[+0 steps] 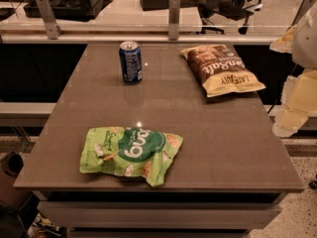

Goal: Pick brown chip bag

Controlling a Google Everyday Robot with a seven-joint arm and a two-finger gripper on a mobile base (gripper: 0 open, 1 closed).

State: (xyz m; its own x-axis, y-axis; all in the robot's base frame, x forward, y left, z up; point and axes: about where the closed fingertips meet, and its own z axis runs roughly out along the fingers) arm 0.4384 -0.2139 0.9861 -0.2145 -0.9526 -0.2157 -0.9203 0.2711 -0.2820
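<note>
Grey-brown tabletop [198,133]; glass partition and office chairs behind. Brown chip bag [221,69] lies flat at far right corner, pale band toward near edge, untouched. Gripper [295,103] off table's right side, near bag, not touching; open. Step judged: approach. Best bet: come in over bag from right, descend on puffed middle, pinch crinkled fold, not flat seam. Blue soda can [131,62] upright at far left, top unreadable. Green snack bag [130,153] front left, well apart. Bag contents unseen.
</note>
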